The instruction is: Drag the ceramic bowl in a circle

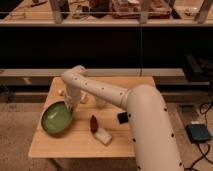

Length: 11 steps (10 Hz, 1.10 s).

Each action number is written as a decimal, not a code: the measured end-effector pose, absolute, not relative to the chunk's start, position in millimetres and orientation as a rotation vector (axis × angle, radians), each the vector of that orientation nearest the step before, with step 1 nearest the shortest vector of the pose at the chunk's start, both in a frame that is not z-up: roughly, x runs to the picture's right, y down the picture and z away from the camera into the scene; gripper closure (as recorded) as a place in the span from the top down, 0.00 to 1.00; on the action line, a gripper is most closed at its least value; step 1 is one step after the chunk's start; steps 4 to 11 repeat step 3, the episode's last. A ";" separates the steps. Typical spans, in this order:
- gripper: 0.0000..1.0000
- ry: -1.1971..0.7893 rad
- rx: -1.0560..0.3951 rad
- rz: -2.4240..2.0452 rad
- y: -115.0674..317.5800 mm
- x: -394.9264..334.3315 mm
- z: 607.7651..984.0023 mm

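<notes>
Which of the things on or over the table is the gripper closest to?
The green ceramic bowl: the gripper sits at its right rim, while the small brown object and white block lie farther right.

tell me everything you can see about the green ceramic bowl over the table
The ceramic bowl is wide, shallow and round, glazed green with a paler inside. It looks tilted, its opening turned up toward the camera. It is held over the left part of the wooden table, near the left edge. The gripper comes down at its upper right rim and holds it there. A small dark brown object and a white block lie to its right, apart from it.
</notes>
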<state>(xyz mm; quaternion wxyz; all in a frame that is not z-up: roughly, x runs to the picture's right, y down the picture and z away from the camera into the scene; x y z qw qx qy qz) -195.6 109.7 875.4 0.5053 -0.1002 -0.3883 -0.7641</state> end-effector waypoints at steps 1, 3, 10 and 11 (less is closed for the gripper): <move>0.00 -0.928 -0.263 -1.826 113.3 -184.5 876.0; 0.00 -0.925 -0.253 -1.832 125.1 -172.1 867.7; 0.00 -0.925 -0.253 -1.832 125.1 -172.1 867.7; 0.00 -0.925 -0.253 -1.832 125.1 -172.1 867.7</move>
